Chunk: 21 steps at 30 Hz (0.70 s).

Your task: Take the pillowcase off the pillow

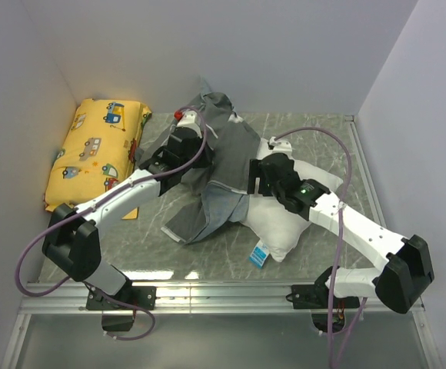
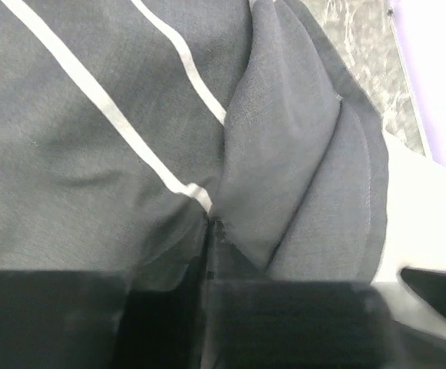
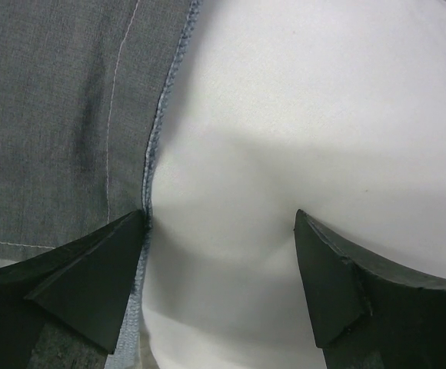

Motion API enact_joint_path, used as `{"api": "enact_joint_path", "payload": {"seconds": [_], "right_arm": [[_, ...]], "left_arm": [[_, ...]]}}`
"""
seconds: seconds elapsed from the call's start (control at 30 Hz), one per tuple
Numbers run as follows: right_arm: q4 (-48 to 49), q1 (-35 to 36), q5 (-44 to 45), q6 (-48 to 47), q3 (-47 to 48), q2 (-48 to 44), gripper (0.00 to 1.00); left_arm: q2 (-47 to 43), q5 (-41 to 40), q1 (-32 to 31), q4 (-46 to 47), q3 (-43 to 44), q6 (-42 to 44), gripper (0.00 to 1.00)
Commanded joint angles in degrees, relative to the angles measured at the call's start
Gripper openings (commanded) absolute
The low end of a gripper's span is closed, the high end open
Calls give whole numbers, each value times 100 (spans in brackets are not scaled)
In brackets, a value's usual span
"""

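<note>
pinching a fold of the striped pillowcase (image 1: 231, 138), left jaws clamped on it; right jaws spread apart, pressing the white pillow (image 1: 281, 223) beside the hem, mid-table (image 1: 154, 254), far end covered.

From the overhead view I see the counter (image 1: 208, 261) as a grey-green marbled slab boxed in by pale walls. A yellow vehicle-print cushion (image 1: 92, 150) lies in its far left corner, against the wall. The white pillow (image 1: 284, 223) lies right of centre, its blue-white tag (image 1: 258, 256) at the near edge. The grey pillowcase (image 1: 227, 154) covers the pillow's left end, with one flap spread on the counter.
</note>
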Motion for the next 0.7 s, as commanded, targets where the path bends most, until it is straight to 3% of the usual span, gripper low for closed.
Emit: {"api": "enact_joint_path", "payload": {"seconds": [0.0,0.1,0.2,0.43,0.67], "right_arm": [[-130,-163,119,85,-234,-316,86],[-95,-347,-38,76,-252,-273,84],[-69,-374,-144,76,-243,-177,81],[-16,-374,-267,50,-164,-45,80],[-42,-365,-258,59,-59,43,80]], "left_arm": [[-178,170,218,281,203,345,27],[-284,681,200,518,36,345,66],[-416,1023,200,835,-175,345,78],[-794,2351,156,1240,-677,494,88],[-382,1757,-406,634,-580,829,85]]}}
